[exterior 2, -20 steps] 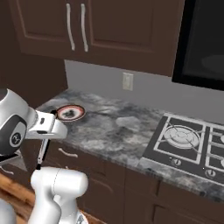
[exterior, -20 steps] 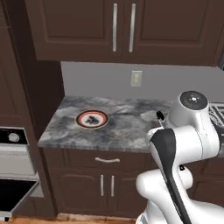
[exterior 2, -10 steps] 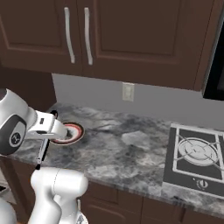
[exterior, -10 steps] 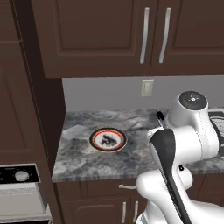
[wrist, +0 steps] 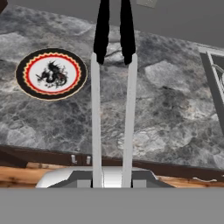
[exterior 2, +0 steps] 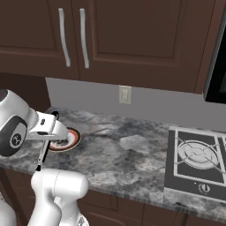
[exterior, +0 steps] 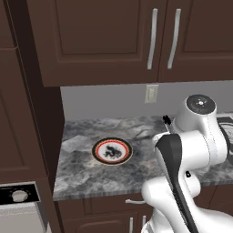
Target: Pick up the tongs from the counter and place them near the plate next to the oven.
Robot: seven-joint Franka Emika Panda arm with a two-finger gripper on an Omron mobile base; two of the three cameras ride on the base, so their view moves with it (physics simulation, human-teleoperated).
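- Hand view has my gripper (wrist: 111,175) closed on the tongs (wrist: 112,87), whose two silvery arms with black tips run up the middle of the frame, out over the counter (wrist: 166,113).
- I judge this the carry step: the tongs are off the stone, held in the air, and the plate (wrist: 51,73) lies ahead of me and to one side of them.
- Left base view puts the plate (exterior: 112,151) near the counter's left end, about midway between the wall and the front edge, with the oven (exterior: 18,207) below that end.
- Next I need to bring the tongs down flat on bare stone beside the plate, clear of its rim, then let go.
- Tongs: long, thin, straight, the arms nearly parallel with a narrow gap between; in the right base view they hang as a slim rod (exterior 2: 43,154) below my wrist.
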